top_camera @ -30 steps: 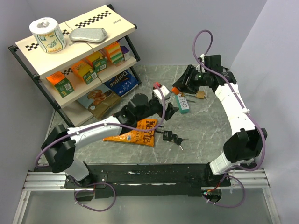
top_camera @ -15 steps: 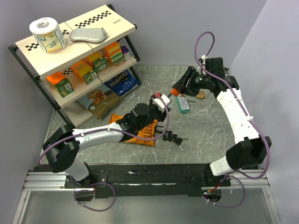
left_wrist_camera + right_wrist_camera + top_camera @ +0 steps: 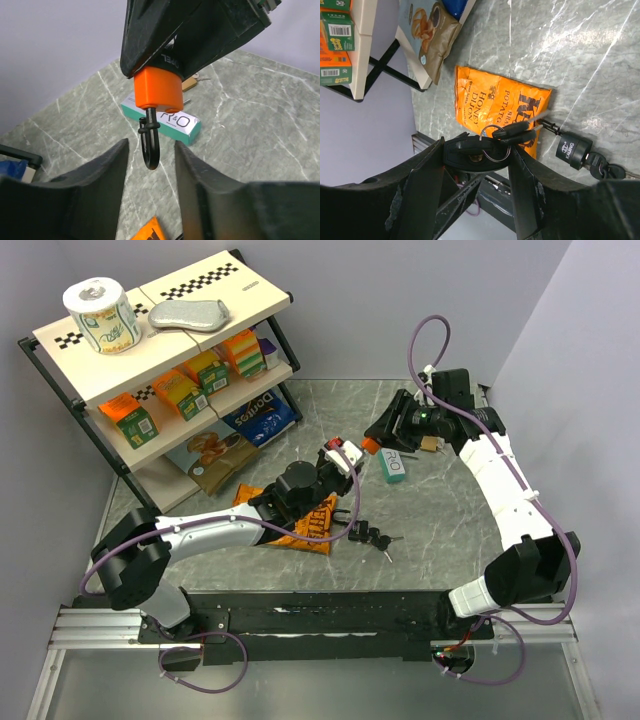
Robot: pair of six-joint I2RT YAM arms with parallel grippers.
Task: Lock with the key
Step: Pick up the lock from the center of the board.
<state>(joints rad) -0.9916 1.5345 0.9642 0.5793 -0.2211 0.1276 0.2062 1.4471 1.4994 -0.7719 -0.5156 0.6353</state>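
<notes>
1. Right end effector [image 3: 383,432]: raised above the far centre of the surface [image 3: 440,510]. It is clamped on the body of the orange padlock [image 3: 369,445]. In the left wrist view, its black fingers grip the top of the orange body and the black shackle [image 3: 150,150] hangs downward from the underside.

2. Left end effector [image 3: 151,147]: reaches in from the near left to just below the orange padlock. It is at a narrow opening. Its fingers [image 3: 100,175] stand one on each side of the shackle, with a small gap visible on both sides. No contact with the shackle is visible.

3. Keys: in the right wrist view, a key ring [image 3: 492,142] with keys hangs at a black part between the right fingers. Whether a key is seated in the orange padlock cannot be told.

4. Other items on the surface:
   - Teal box [image 3: 393,467], just right of the orange padlock and below it.
   - Brass padlock [image 3: 430,444], to the right of the box.
   - Black padlock [image 3: 362,533] with keys, near centre.
   - Orange snack bag [image 3: 315,530], just left of the black padlock and partly under the left arm.
</notes>
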